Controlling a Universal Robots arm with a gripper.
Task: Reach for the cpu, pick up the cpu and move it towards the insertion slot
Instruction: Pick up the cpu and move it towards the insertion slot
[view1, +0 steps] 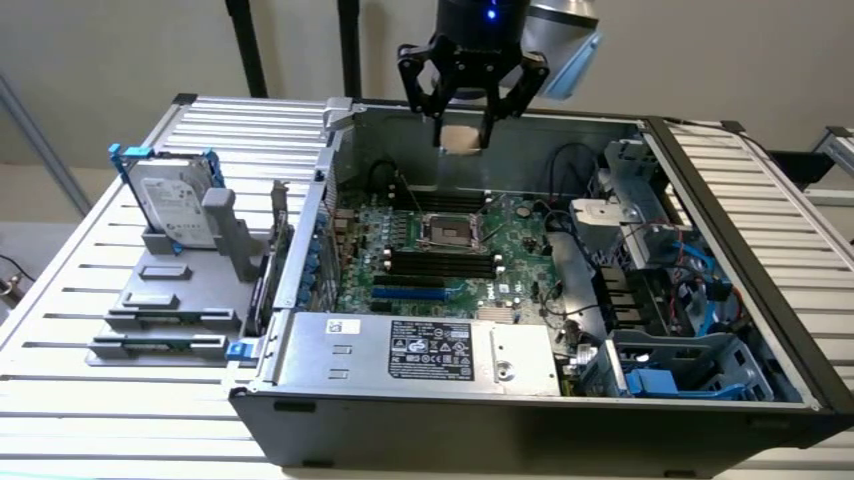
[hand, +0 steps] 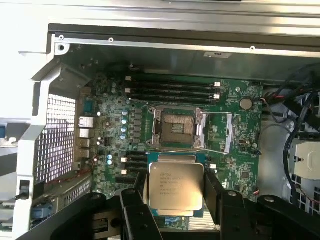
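The exterior view looks down from high in front over the open computer case (view1: 534, 400). The wrist view faces straight down, nearer. Both share the board (view1: 454, 260) and socket (hand: 178, 127).

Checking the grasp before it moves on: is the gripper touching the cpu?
Touching. In the wrist view the gripper fingers press both sides of the cpu, holding it above the motherboard.

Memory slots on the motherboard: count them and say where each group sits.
4 pairs seem visible, exact count uncertain. Four long black memory slots lie beyond the insertion slot; more lie on its near side, partly hidden in the wrist view by the cpu held in the gripper.
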